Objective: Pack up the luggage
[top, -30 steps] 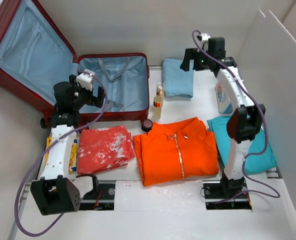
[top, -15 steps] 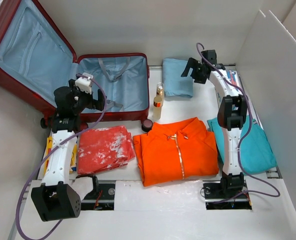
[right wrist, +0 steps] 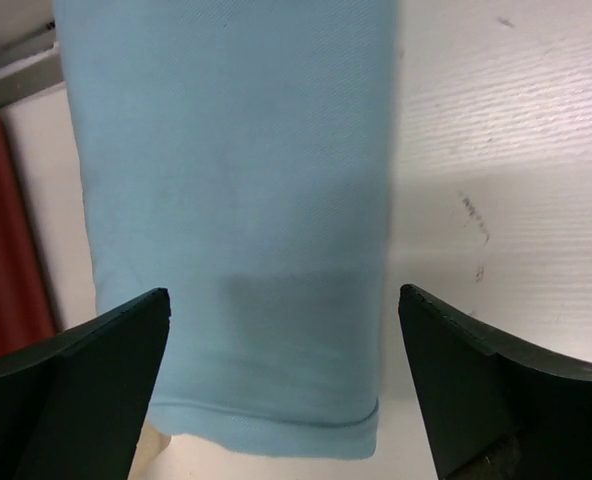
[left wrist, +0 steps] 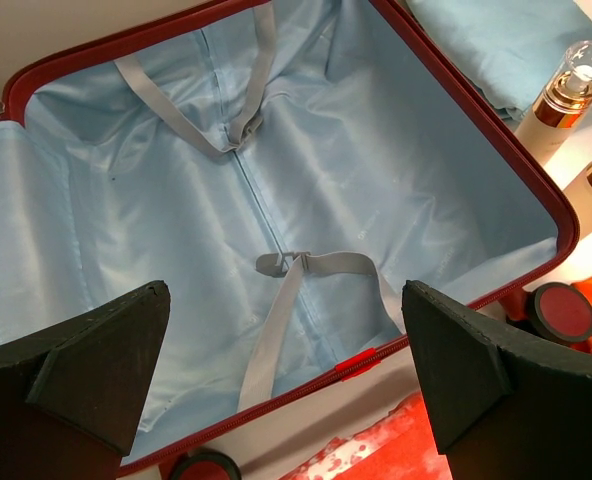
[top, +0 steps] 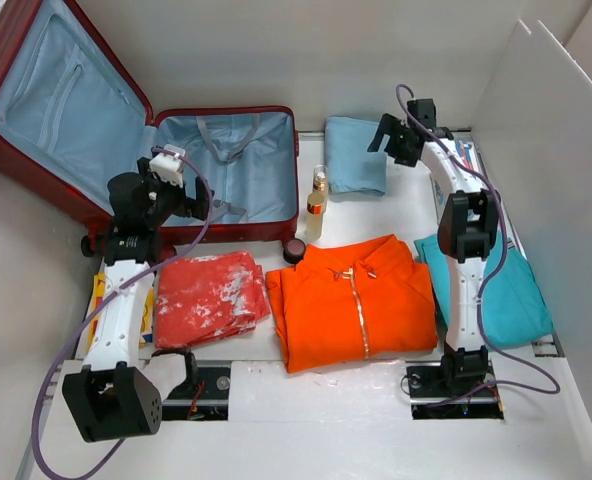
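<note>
The dark red luggage [top: 36, 200] lies open at the back left, its light blue lining [left wrist: 306, 200] and grey straps [left wrist: 306, 265] empty. My left gripper [top: 191, 197] is open, hovering over the case's near edge; it also shows in the left wrist view [left wrist: 286, 370]. My right gripper [top: 384, 135] is open just above the right end of a folded light blue garment [top: 356, 155], which fills the right wrist view [right wrist: 236, 200] between the fingers [right wrist: 106, 350]. An orange jacket [top: 351, 300], a red patterned cloth [top: 208, 295] and a teal garment [top: 516, 295] lie on the table.
A gold perfume bottle [top: 317, 205] stands between the case and the light blue garment. A yellow item [top: 146, 305] lies under the left arm. A white wall panel [top: 556, 150] closes the right side.
The right arm has reached forward and lowered its gripper to the light blue garment's right end. The left gripper has stayed over the case edge.
</note>
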Available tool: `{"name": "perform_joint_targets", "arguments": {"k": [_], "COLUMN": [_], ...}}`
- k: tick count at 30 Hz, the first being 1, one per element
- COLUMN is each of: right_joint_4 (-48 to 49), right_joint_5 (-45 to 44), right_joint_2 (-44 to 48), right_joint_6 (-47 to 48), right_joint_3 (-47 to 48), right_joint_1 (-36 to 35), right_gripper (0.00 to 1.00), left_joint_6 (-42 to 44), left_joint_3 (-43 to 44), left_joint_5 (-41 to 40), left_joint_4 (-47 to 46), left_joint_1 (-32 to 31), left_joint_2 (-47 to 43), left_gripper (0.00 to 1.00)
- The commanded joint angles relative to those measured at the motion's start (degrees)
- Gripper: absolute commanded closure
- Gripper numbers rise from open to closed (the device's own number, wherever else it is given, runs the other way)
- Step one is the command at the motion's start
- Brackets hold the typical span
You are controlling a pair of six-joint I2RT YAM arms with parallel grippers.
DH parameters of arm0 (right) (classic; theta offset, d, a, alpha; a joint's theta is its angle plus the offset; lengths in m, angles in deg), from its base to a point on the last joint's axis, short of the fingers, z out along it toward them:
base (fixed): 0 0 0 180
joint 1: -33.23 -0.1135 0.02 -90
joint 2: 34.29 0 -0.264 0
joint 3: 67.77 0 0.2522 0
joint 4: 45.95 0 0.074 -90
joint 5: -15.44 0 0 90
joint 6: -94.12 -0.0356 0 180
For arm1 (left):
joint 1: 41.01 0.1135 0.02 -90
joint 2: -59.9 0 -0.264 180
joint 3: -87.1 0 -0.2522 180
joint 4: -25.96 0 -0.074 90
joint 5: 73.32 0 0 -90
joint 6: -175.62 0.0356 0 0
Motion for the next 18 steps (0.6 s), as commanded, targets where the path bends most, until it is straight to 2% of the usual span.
{"name": "perform_joint_targets", "arguments": {"k": [1,4,14,18], "right_joint_4": [-2.2,-2.2,1.9,2.4], "right_joint_5": [1.2,1.2,12.1,13.1], "right_joint_2": [-4.0,-5.9,-12.7,-13.8], "right_joint_6": [-0.9,-2.7,-8.9,-11.5], "right_joint_3": [3.7,4.3,7.4,7.4], "right_joint_1": [0.6,-0.1,-1.1,-1.1], "right_gripper": [0.00,0.00,0.00,0.07], "left_joint_6": [-1.1,-1.1,-1.6,-1.6], "left_joint_3": [-0.3,0.2,1.3,1.8], "left_joint_5": [1.4,1.9,1.9,1.4], "left_joint_4": [-2.8,-2.8,-2.3,-2.3], "left_joint_1": [0.0,0.0,0.0,0.0], "left_joint_2": [0.1,0.1,0.6,0.6], "left_gripper": [0.02,0.03,0.03,0.03]}}
